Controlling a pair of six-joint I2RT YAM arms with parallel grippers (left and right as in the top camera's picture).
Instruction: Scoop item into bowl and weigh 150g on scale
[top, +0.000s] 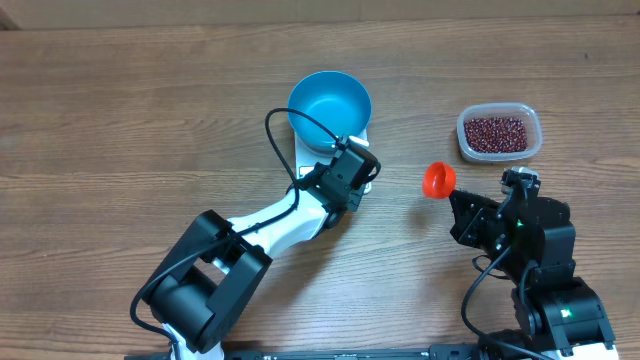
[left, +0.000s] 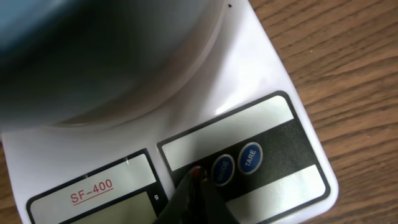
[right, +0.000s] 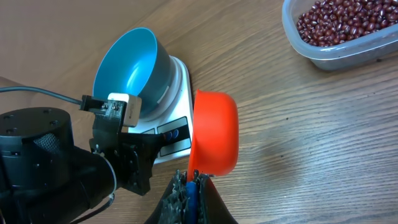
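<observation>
Jaws of the right gripper (right: 191, 186) are pinched narrow on the blue handle of the scoop (right: 214, 134). It holds the orange-red cup up off the table, near the scale (left: 249, 81) on its right and a little nearer the robot. No beans show in the scoop from overhead, though the wrist view shows only its outer wall.

The left gripper (left: 196, 180) is closed to a point, with nothing held. Its tips are down on the scale's near edge, touching the dark panel just left of the two round blue buttons (left: 222, 169). The spot under the tips looks like a third button, but it is mostly hidden. My guess is that the arm is switching the scale on or zeroing it. Only a corner of the display shows, and no reading can be made out.

The blue bowl (top: 330, 105) sits on the far part of the scale, upright and empty.

The beans (top: 495, 130) are all in the clear tub (right: 323, 59), which stands well apart from the scale on its right and about level with the bowl.

I judge the task to be at its start. The bowl is placed and the scoop is in hand. Filling the scoop, carrying beans to the bowl and bringing the weight to target are all left.
</observation>
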